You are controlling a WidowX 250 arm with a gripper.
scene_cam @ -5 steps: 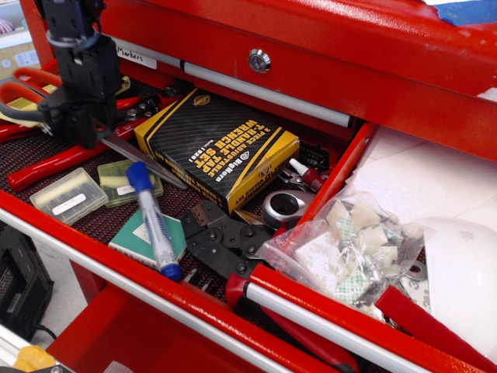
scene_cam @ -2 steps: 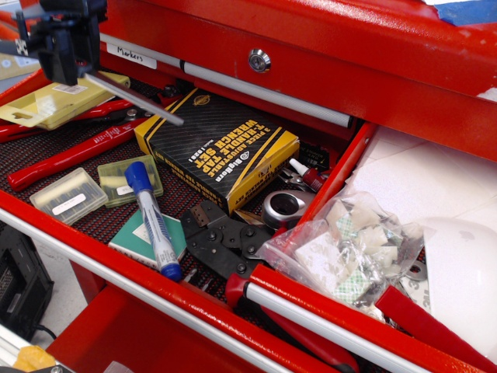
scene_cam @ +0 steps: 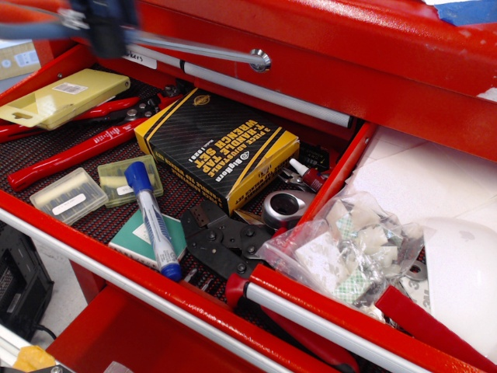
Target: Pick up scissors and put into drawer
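My gripper (scene_cam: 109,27) is a dark, motion-blurred shape at the top left, well above the drawer. It is shut on the scissors (scene_cam: 198,49). Their long silver blades stick out to the right, almost level, and the tips reach the round lock on the chest front. The orange-red handle loops are only a blur at the left edge. The drawer (scene_cam: 46,148) is the wide red one with the dark mesh liner. It stands open below, with its silver bar handle (scene_cam: 109,272) along the front.
In the drawer lie red pliers (scene_cam: 78,151), a yellow case (scene_cam: 62,97), a black-and-yellow wrench-set box (scene_cam: 217,148), a blue-capped marker (scene_cam: 151,221), clear plastic boxes (scene_cam: 70,196) and a black crimper (scene_cam: 225,241). At right, the narrower drawer (scene_cam: 419,179) holds white sheets and a bag of parts (scene_cam: 349,249).
My gripper has risen from the drawer's back left corner with the scissors in it. The blades have swung from pointing down-right to nearly level.
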